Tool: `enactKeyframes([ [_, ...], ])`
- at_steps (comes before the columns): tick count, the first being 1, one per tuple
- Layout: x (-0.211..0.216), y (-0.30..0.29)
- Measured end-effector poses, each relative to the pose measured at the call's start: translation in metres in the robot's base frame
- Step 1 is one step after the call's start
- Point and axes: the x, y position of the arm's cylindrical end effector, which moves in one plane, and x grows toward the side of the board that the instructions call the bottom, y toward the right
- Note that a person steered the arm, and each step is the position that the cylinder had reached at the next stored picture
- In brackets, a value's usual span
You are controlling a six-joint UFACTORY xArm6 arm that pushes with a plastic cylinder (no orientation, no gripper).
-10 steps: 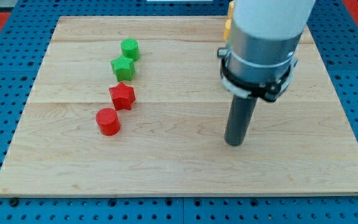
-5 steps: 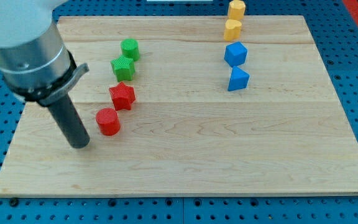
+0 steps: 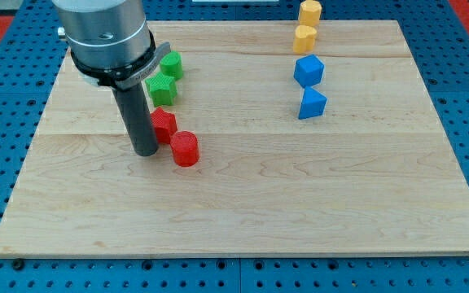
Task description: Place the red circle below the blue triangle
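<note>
One red circle (image 3: 185, 149) — beside my tip (image 3: 146, 152).

The arm comes down from the view's top left, its dark rod upright, and my tip (image 3: 146, 151) touches the desk (image 3: 316, 195).

The red circle (image 3: 185, 149), a short ribbed cylinder, stands upright left of centre. The blue triangle (image 3: 313, 104), a faceted wedge, sits well apart toward the upper right.
</note>
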Motion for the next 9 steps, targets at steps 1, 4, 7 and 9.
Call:
enactKeyframes([
  [1, 0.009, 0.06],
  [4, 0.026, 0.164],
  [7, 0.039, 0.207],
  [9, 0.046, 0.221],
])
